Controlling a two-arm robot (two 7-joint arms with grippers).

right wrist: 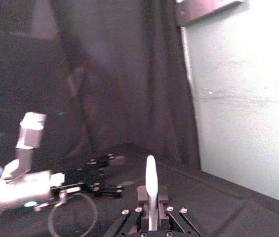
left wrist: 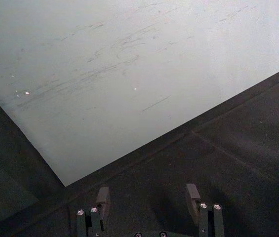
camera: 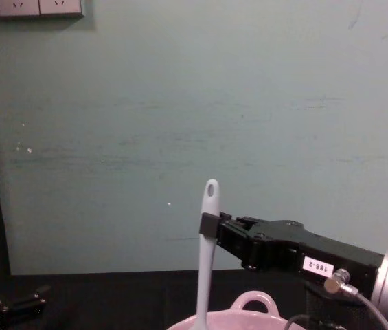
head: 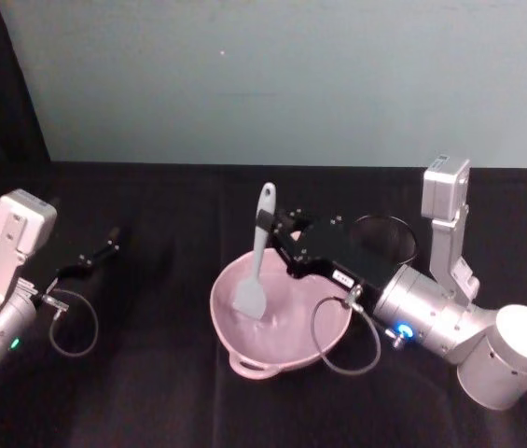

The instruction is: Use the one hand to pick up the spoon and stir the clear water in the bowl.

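Spoon (head: 258,257) clamped upright in right gripper (head: 266,220), blade down in bowl (head: 218,301) for stirring; left gripper (left wrist: 148,200) released, parked at left edge of bench (head: 151,397).

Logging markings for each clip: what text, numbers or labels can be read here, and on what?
"188-2": white sticker on the right gripper holding the spoon, chest view.
Same sticker in the head view: too small to read.
The left gripper, idle, bears none.

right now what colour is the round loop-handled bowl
The round bowl is pale pink, best in head view.
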